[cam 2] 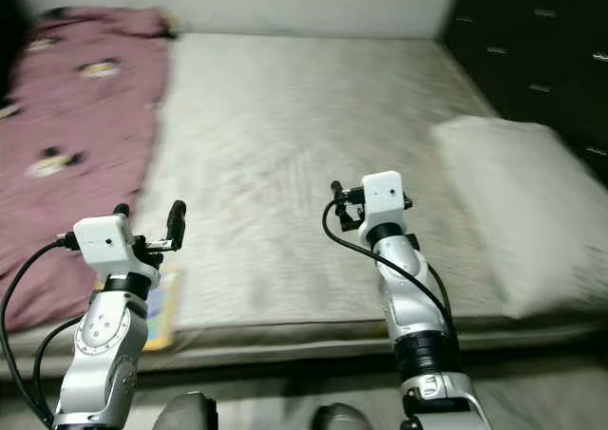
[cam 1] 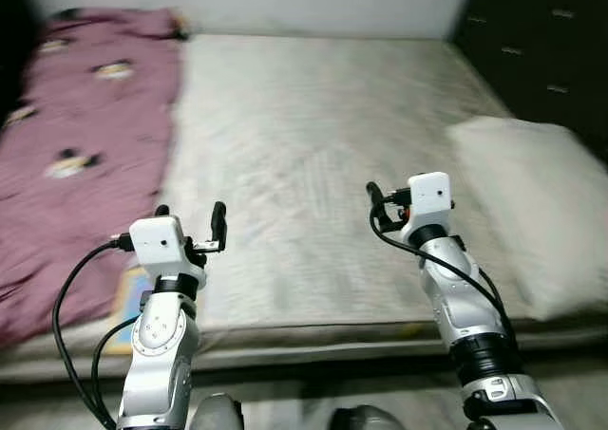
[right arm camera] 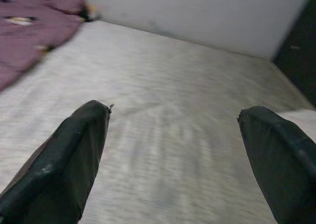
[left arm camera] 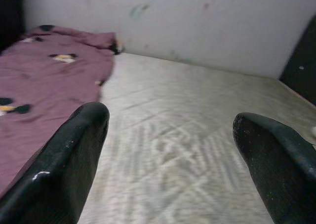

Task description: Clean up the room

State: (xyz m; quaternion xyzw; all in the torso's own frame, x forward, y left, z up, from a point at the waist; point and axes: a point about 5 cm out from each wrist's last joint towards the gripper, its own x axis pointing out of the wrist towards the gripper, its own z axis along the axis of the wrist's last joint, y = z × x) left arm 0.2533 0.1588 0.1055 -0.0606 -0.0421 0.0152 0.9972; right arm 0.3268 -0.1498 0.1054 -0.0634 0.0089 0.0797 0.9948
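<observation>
So the robot's standing at the foot of the bed (cam 1: 313,164), both arms raised over the near edge of the mattress. The left gripper (left arm camera: 170,130) has its fingers spread wide with nothing between them, and same deal for the right gripper (right arm camera: 173,130), wide open and empty. Stuff that looks like it needs tidying: the purple blanket (cam 1: 76,136) is spread out along the left side of the bed, a white pillow (cam 1: 532,202) sits at the right edge down near the foot, and there's a flat, colourful thing, maybe a book (cam 1: 128,302), poking out at the near left corner just beside the left arm. My guess is it's lining up for the first grab. If it goes for the blanket, I'd pinch a fold near the edge rather than stab down into the middle, and keep the other gripper clear. The picture's a bit blurry, so it should probably settle first.
</observation>
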